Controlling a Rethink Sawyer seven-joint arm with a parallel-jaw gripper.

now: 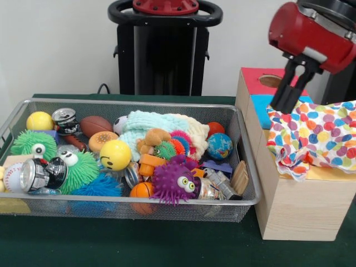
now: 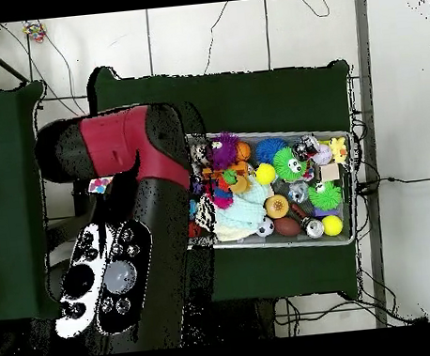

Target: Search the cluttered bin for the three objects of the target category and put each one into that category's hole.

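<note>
My surface (image 1: 139, 245) is covered in dark green cloth. Two things stand directly on it. One is a wire mesh bin (image 1: 247, 167), long and shallow, packed with toys and cans. The other is a pale wooden box (image 1: 300, 214), standing just beside the bin's end and rising well above its rim. A spotted, many-coloured cloth (image 1: 317, 136) is draped over the box top, and beyond it the top shows red and blue panels. In the overhead view my arm hides the box, and green cloth shows on the bin's (image 2: 349, 234) other sides.
</note>
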